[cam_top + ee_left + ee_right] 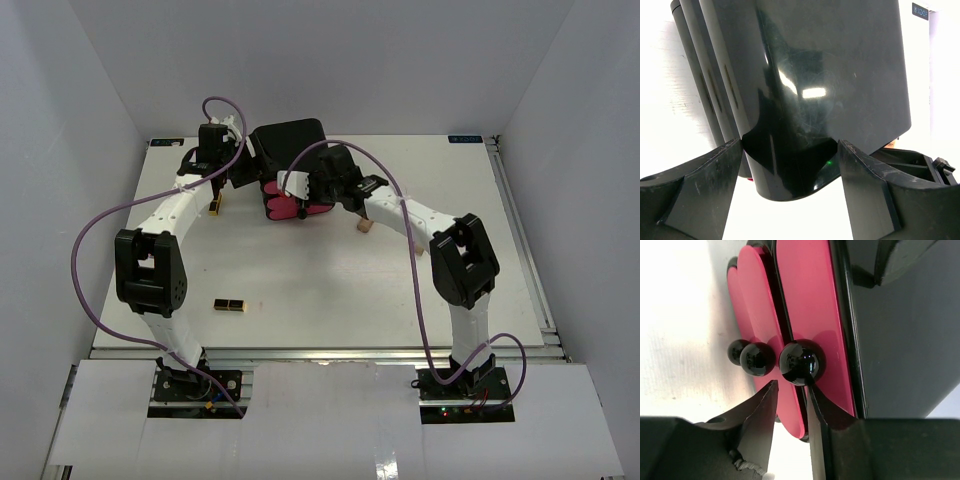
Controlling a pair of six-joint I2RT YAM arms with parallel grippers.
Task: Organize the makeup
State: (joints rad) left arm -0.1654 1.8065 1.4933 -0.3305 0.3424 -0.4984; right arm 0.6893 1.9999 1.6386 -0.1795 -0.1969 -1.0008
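A black box (290,140) with pink drawers (285,200) lies at the back of the table. My left gripper (238,168) stands wide at the box's left end. In the left wrist view the glossy box (830,75) tapers to a rounded point between the fingers (715,185), and both tips meet its sides. My right gripper (790,387) is slightly open at the pink drawers (810,300), its tips just below a black knob (799,362), with a drawer's edge between them. Of the makeup, a black-and-gold lipstick case (229,304) lies near the front left.
A second gold-and-black case (214,206) stands under my left forearm. A small tan item (364,226) sits right of the drawers, below my right arm. Two more black knobs (757,359) show on the other drawers. White walls enclose the table (330,290).
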